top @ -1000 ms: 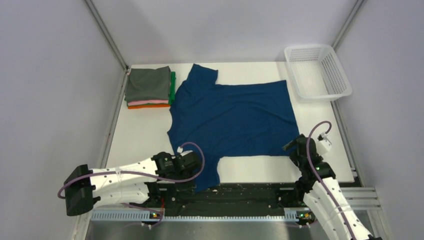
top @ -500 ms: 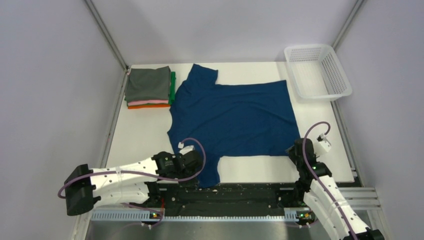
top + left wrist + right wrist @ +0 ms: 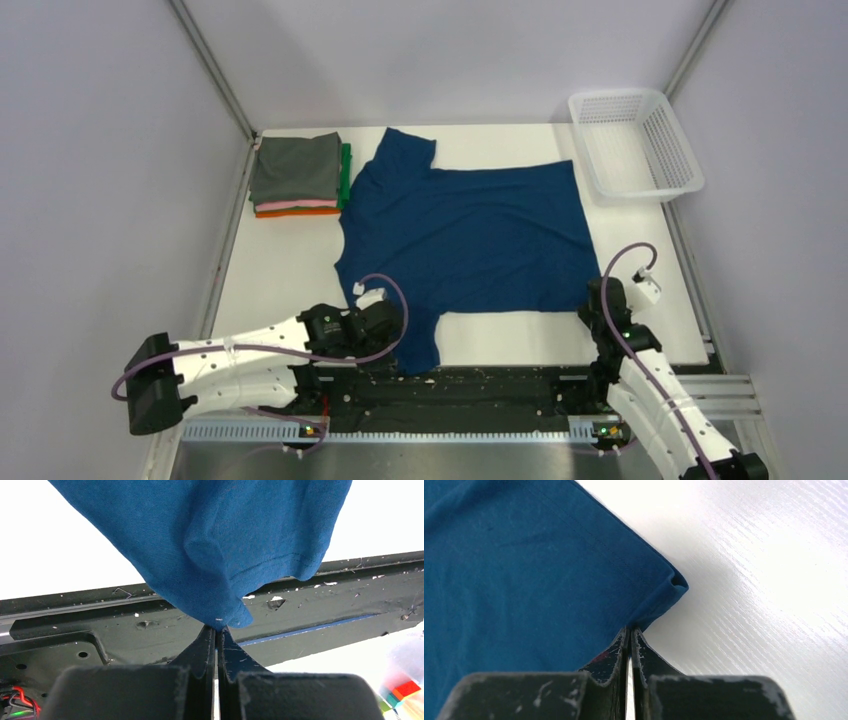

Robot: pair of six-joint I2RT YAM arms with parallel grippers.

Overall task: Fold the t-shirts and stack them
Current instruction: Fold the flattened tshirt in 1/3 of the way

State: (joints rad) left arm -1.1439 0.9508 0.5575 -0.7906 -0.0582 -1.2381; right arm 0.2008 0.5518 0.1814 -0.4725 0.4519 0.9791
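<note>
Cloth is pinched at both near corners: the left gripper (image 3: 217, 629) is clamped on the sleeve hem of the navy t-shirt (image 3: 460, 235), and the right gripper (image 3: 630, 631) is closed on its hem corner. The shirt lies flat mid-table. The 2 arms should lift evenly and carry the near edge toward the far one. The folded stack (image 3: 297, 178) and basket (image 3: 690, 172) flank the far corners; bare table (image 3: 285, 275) lies left

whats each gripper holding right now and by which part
Both hold the navy blue t-shirt: the left gripper is shut on the hem of its near sleeve, the right gripper on the edge beside its near bottom-hem corner.
</note>
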